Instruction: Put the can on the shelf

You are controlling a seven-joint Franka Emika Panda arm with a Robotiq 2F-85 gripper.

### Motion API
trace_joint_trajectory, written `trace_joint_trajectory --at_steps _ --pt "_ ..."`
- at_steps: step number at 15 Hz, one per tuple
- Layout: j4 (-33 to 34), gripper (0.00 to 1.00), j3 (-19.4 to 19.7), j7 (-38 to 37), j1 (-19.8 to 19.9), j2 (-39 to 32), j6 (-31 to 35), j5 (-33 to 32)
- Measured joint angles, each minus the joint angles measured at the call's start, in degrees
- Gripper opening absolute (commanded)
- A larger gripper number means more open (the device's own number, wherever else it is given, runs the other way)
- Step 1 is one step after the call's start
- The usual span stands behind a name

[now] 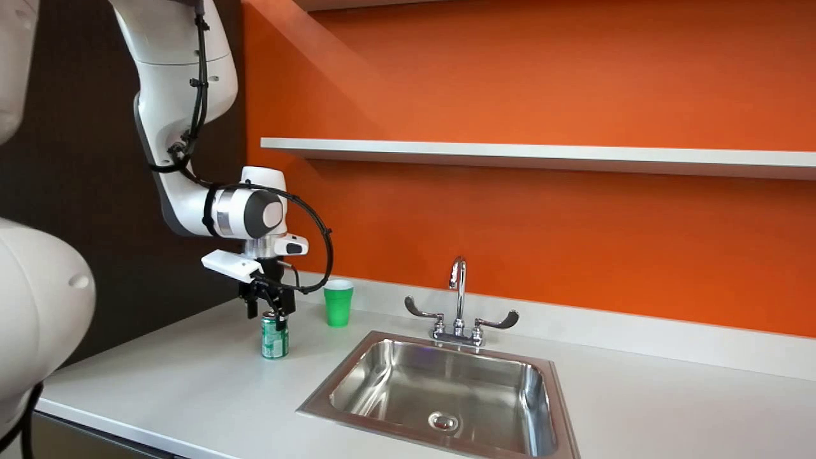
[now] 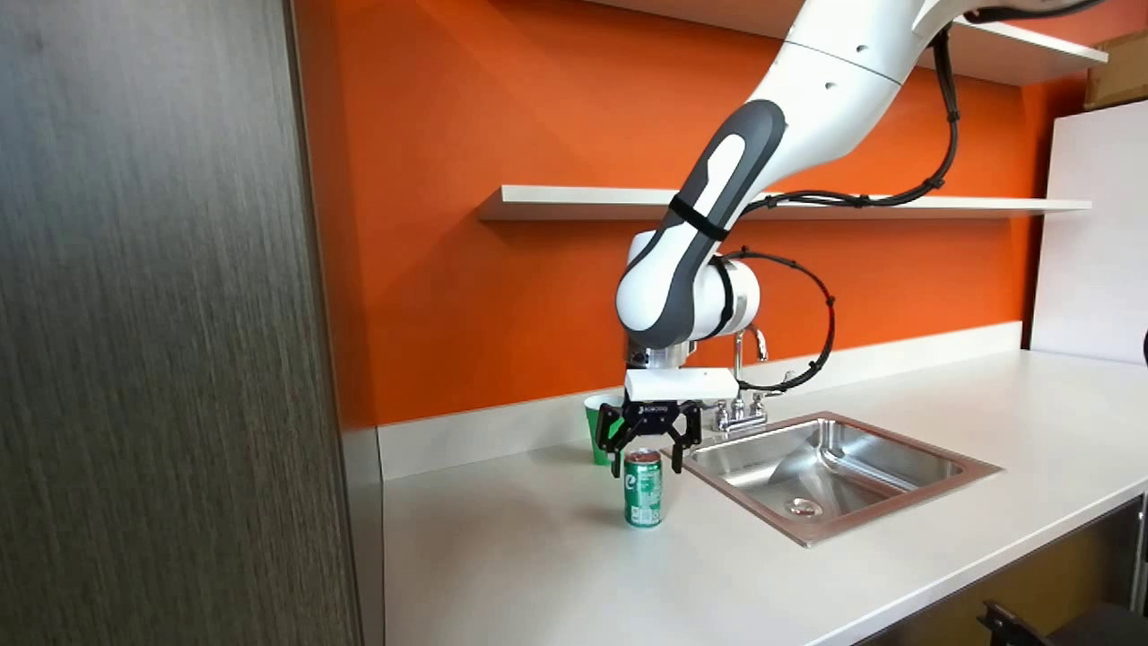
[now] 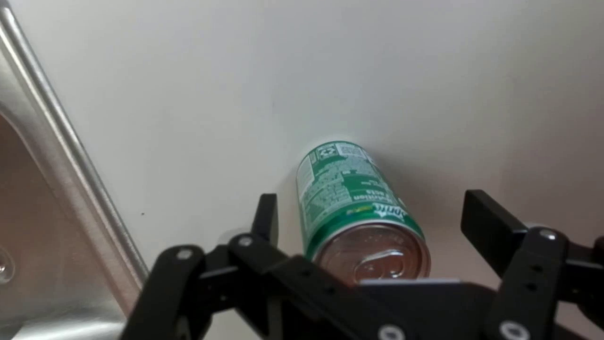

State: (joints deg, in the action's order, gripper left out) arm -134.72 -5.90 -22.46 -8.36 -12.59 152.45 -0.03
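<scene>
the can is green, the shelf white.

Green can stands upright below white shelf.

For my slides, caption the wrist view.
Upright can on counter, framed by the open gripper, sink at picture left.

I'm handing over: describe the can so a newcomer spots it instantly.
Find the steel sink in the white countertop. Beside it, at the open gripper, stands the green can. Unlike the tapered green cup, it has straight sides and pale print.
</scene>
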Motion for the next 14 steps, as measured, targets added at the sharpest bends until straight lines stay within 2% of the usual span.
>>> trace_joint_trajectory --at_steps 14 --pt "-0.79 1.00 2.95 -0.15 -2.20 -1.32 7.47 0.00"
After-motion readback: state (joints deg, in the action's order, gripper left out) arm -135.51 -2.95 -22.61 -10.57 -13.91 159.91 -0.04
